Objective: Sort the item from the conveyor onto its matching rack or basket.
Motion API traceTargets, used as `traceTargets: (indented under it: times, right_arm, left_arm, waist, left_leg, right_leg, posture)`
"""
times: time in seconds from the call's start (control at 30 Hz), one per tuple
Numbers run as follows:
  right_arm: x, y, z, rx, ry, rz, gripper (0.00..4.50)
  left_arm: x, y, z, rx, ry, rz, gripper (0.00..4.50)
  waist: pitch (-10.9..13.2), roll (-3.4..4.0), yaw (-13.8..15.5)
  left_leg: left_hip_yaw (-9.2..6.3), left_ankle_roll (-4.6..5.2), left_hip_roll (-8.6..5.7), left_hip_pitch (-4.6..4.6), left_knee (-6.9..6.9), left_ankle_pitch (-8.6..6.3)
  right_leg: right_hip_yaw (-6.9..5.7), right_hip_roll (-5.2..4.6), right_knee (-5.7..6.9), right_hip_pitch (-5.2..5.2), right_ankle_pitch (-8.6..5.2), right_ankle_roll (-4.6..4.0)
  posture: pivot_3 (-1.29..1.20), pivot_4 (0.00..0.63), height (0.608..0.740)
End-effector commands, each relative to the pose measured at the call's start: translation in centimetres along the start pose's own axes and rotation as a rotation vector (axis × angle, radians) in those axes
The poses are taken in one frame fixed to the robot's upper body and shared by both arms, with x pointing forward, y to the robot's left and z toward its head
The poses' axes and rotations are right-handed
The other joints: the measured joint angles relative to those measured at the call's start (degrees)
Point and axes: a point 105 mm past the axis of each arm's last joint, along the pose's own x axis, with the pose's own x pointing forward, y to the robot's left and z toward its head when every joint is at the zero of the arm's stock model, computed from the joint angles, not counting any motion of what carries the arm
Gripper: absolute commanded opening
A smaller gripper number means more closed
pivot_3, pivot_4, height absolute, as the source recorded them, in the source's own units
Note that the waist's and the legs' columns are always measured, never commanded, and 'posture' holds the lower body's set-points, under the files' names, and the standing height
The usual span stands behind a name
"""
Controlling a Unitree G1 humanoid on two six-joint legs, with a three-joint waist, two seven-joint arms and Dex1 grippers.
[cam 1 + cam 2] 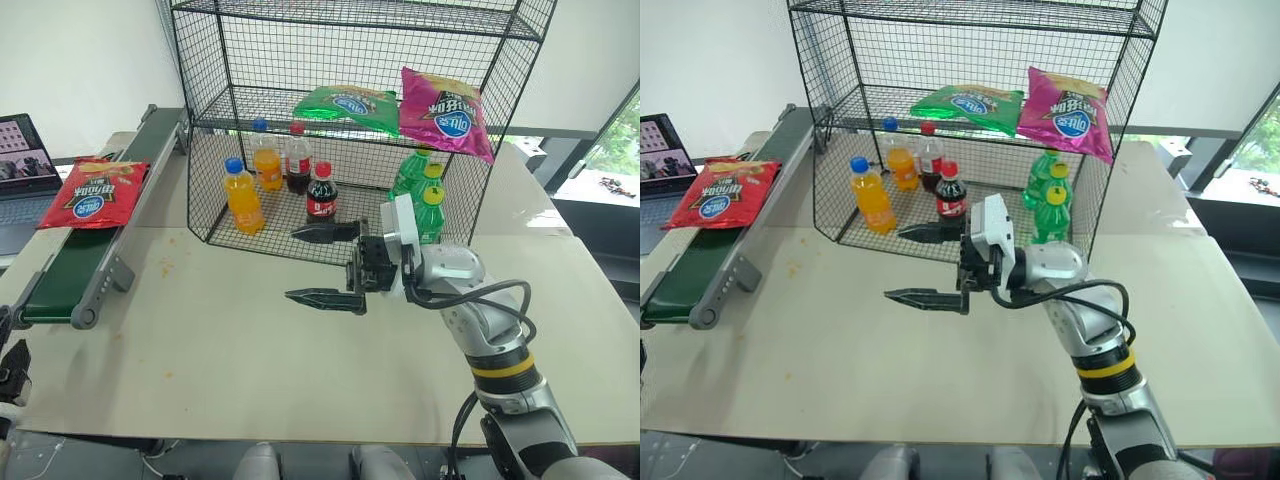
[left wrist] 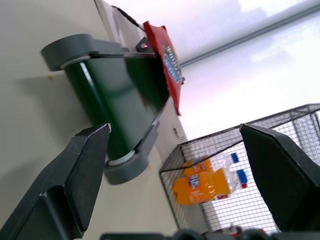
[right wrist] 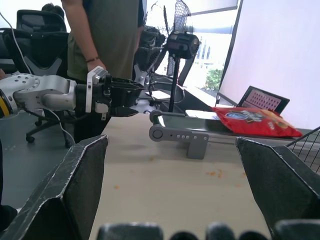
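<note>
We see the red snack bag point(image 1: 93, 193) lying on the conveyor point(image 1: 62, 275), well apart from the wire rack point(image 1: 350, 130); our right gripper point(image 1: 322, 266) and left gripper point(image 3: 131, 97) gape empty above the worktop point(image 1: 230, 340)

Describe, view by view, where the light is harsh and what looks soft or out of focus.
Left wrist view: the background behind the red bag is washed out white, and the orange bottles look smeared. Right wrist view: the window beyond the fan glares, and the near fingers are soft. Head views: even light, with a faint shadow under the right hand.
</note>
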Motion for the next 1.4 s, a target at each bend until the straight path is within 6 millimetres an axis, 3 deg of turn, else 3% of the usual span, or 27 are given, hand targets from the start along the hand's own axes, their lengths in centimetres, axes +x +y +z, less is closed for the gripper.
traceTargets:
  times: [0.03, 0.33, 1.07, 1.17, 1.4]
  right_arm:
    - [0.4, -0.2, 1.1, -0.064, -0.030, 0.013, 4.50]
    - [0.7, -0.9, 1.6, -0.081, -0.043, 0.014, 4.50]
    - [0.8, -1.1, 2.3, -0.092, -0.047, 0.013, 4.50]
    - [0.8, -1.1, 2.2, -0.093, -0.045, 0.012, 4.50]
    - [0.6, -1.0, 2.1, -0.083, -0.043, -0.013, 4.50]
  left_arm:
    - [0.4, -0.7, 1.1, -0.031, -0.041, -0.012, 4.42]
    - [1.1, 0.1, -0.3, -0.028, -0.020, 0.024, 4.42]
    - [1.4, 2.5, 2.6, 0.035, -0.075, 0.065, 4.42]
    - [1.5, 2.9, 2.9, 0.053, -0.085, 0.075, 3.63]
    - [2.1, 1.7, 3.0, 0.063, -0.061, 0.018, 0.44]
  waist:
    - [0.0, 0.00, 0.0]
    - [0.0, 0.01, 0.2]
    - [0.0, 0.04, 0.1]
    - [0.0, 0.05, 0.1]
    - [0.0, 0.06, 0.1]
  left_leg:
    - [0.00, 0.00, 0.00, 0.00, -0.01, 0.00]
    - [0.02, -0.03, 0.00, -0.01, -0.02, -0.01]
    - [0.04, -0.05, 0.00, -0.02, -0.09, -0.01]
    - [0.04, -0.05, 0.00, -0.01, -0.10, -0.01]
    - [0.03, -0.06, 0.01, -0.02, -0.12, -0.02]
  right_leg:
    - [-0.01, 0.00, -0.01, 0.00, 0.00, 0.00]
    - [-0.02, 0.00, -0.01, -0.02, 0.00, -0.01]
    - [-0.03, 0.00, -0.03, -0.08, -0.05, -0.09]
    - [-0.03, 0.00, -0.03, -0.08, -0.06, -0.11]
    - [-0.05, 0.00, -0.03, -0.10, -0.07, -0.13]
  posture:
    - [0.00, 0.150, 0.738]
    - [0.00, 0.150, 0.738]
    - [0.00, 0.150, 0.738]
    - [0.00, 0.150, 0.738]
    - [0.00, 0.150, 0.738]
